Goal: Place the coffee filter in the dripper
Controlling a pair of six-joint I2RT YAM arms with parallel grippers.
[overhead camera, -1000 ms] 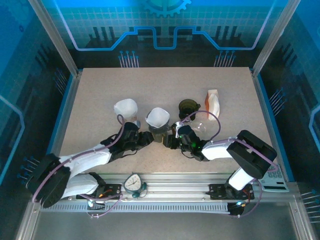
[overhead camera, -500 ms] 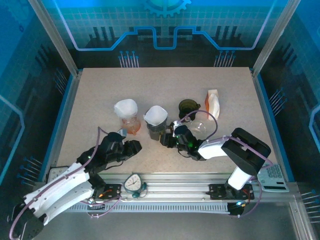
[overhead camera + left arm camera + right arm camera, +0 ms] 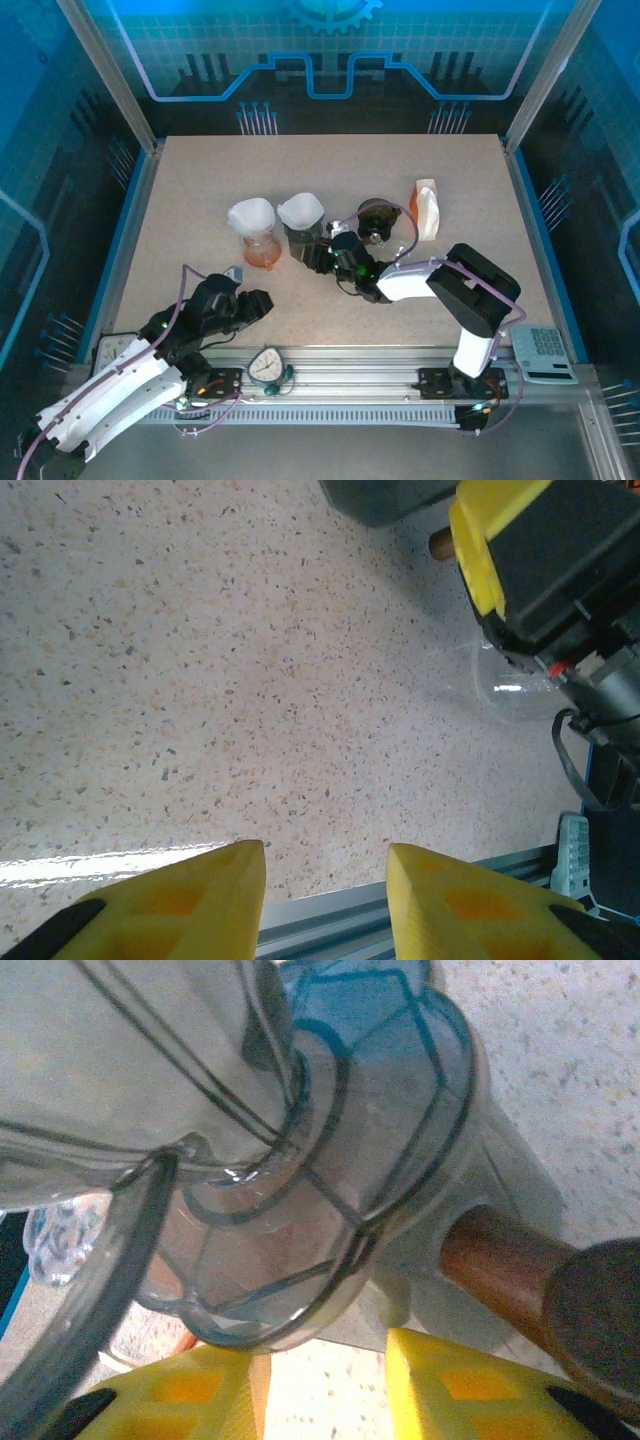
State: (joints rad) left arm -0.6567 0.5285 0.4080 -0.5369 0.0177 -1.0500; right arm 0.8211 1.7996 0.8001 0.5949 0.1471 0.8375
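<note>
Right jaws parted; dripper (image 3: 330,1190) at their tips.

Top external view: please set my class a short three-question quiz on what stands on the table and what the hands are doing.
1. True or false: the left hand holds a filter.
2. What stands just right of the dark green dripper? A orange-and-white packet, B kettle, C spoon.
3. Fill in: the right hand is beside the ___ dripper.
Key: 1 false; 2 A; 3 grey dripper.
</note>
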